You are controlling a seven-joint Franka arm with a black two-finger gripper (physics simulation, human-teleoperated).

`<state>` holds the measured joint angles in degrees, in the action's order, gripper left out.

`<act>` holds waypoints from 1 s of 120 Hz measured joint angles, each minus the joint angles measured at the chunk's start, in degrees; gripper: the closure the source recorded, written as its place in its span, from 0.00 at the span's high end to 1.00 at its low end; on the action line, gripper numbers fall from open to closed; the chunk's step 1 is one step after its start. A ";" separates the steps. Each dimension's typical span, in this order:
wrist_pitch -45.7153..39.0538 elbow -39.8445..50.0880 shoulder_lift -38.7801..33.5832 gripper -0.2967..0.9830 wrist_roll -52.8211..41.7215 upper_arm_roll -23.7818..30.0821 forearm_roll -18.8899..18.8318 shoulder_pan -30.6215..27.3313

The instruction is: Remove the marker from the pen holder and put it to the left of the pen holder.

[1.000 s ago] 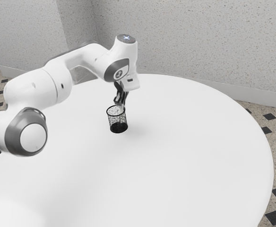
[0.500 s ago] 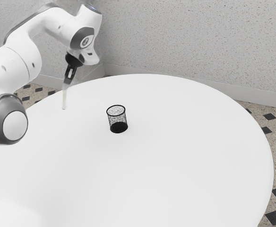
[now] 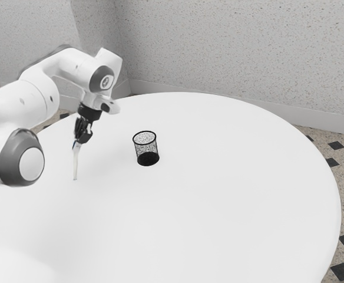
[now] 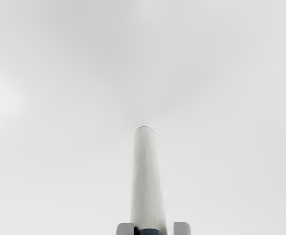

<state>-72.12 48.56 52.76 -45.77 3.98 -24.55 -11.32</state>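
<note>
1 marker (image 3: 75,162), clasped nearly upright in the tool (image 3: 78,140), has sunk closer to the desk (image 3: 189,224), between the pen holder (image 3: 148,158) and the edge toward the exterior view's left, so carrying seems to be giving way to placing.

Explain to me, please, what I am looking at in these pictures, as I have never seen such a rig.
The machine is a white robot arm with black jaws, rendered in a simulator. The exterior view is taken from the arm's side; the wrist view comes from a camera on its hand, looking along a pale marker. A black mesh pen holder stands upright on a round white table. The marker is out of it, near upright at the jaws, toward the exterior view's left. The jaws grip it; whether its lower end touches the table, I cannot tell.
</note>
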 joint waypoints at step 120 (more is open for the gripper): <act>-14.55 36.66 -49.11 0.75 20.28 -1.26 18.93 4.85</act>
<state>-86.66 85.21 3.65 -25.49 2.72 -5.61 -6.47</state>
